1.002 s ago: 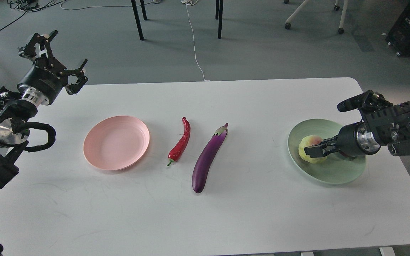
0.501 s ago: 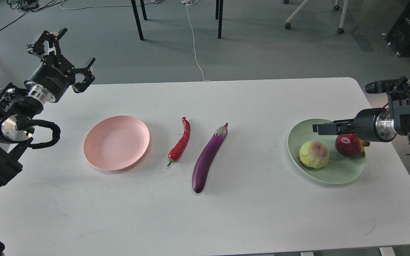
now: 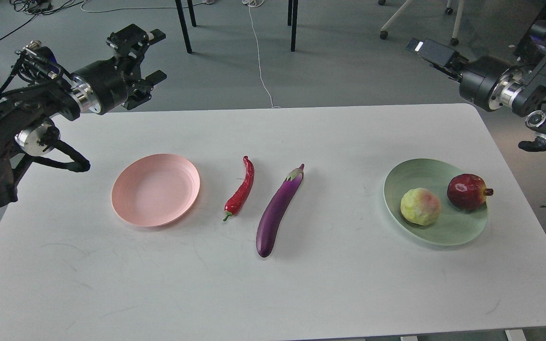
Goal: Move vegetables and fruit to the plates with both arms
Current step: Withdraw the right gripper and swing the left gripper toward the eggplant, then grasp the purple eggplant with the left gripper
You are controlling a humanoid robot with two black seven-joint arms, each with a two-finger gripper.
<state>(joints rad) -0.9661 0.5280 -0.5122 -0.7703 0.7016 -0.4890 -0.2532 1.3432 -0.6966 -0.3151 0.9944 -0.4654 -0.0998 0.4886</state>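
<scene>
The pink plate (image 3: 155, 189) lies bare at the left of the white table. The red chili pepper (image 3: 240, 189) and the purple eggplant (image 3: 277, 209) lie side by side at the table's middle. The mint green plate (image 3: 436, 227) at the right holds the yellow-green bumpy fruit (image 3: 420, 206) and the dark red pomegranate (image 3: 466, 191). My left gripper (image 3: 152, 54) is open and empty, raised beyond the table's far left edge. My right gripper (image 3: 428, 49) is raised high beyond the far right corner, empty; its fingers look close together.
The table's (image 3: 301, 284) far edge runs behind the gripper. Beyond it are black chair or table legs (image 3: 293, 26), a white cable (image 3: 259, 57) on the grey floor, and a wheeled white base (image 3: 415, 19) at the back right.
My right gripper let go of the bumpy fruit on the green plate, then rose up and back, away from it. My left gripper swung right and turned, staying open.
</scene>
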